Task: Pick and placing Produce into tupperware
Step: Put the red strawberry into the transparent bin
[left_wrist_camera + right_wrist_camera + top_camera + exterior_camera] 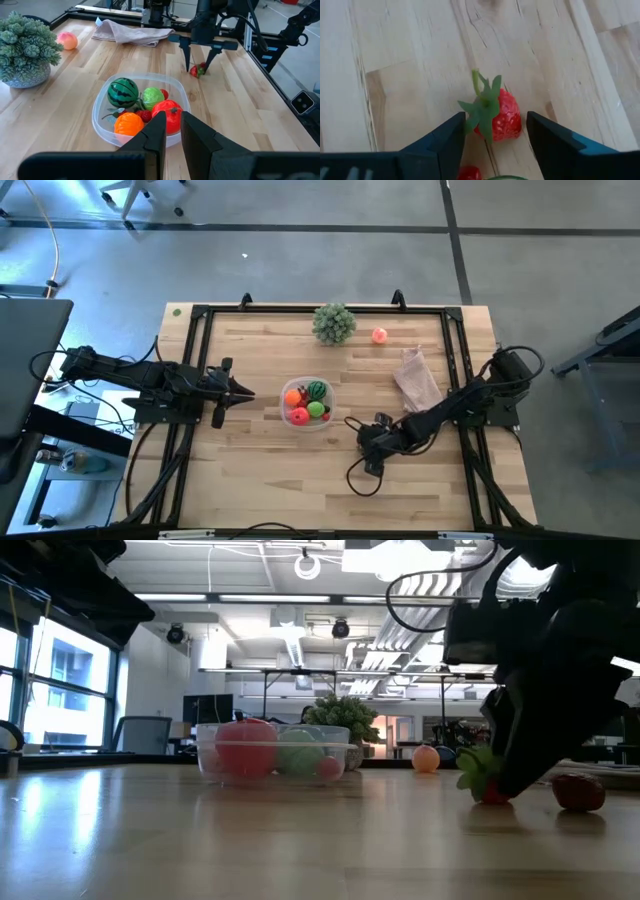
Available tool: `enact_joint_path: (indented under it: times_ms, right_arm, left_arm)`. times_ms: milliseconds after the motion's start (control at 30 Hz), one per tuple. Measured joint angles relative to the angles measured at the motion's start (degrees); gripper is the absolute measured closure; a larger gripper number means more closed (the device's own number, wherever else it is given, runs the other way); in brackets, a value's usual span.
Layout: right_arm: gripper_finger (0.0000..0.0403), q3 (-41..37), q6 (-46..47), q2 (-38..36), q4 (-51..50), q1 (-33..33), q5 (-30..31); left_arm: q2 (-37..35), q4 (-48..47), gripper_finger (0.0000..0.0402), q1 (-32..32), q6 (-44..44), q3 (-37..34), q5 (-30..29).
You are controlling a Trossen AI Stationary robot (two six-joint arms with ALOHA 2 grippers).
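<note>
Red strawberry (499, 117), green leafy top, between open right gripper (495, 145), untouched

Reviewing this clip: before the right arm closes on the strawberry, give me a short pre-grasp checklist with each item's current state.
1. Right hand open, straddling the strawberry: ok.
2. Strawberry lying free on the table, clear of the cloth bag: ok.
3. Fingers low enough to grip: ok in the low view; exact contact cannot tell.
4. Tupperware upright, with room on top: ok, though already holding several fruits.
5. Left hand shut, hovering close to the tupperware: ok, leaves the drop clear.
6. Peach not yet collected: not ok.
</note>
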Motion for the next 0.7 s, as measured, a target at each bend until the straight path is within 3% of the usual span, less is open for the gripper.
enact_joint_path:
  times_ms: [433,700]
  right_arm:
    - [0.0263,0.0,-2.2,0.0,0.2,-1.7,0.2]
    - [0.0271,0.0,-2.9,0.0,0.9,-1.6,1.3]
  left_arm:
    - [0.0,0.0,0.0355,0.0,0.0,0.0,0.0]
    - [0.0,0.0,0.0355,0.0,0.0,0.0,0.0]
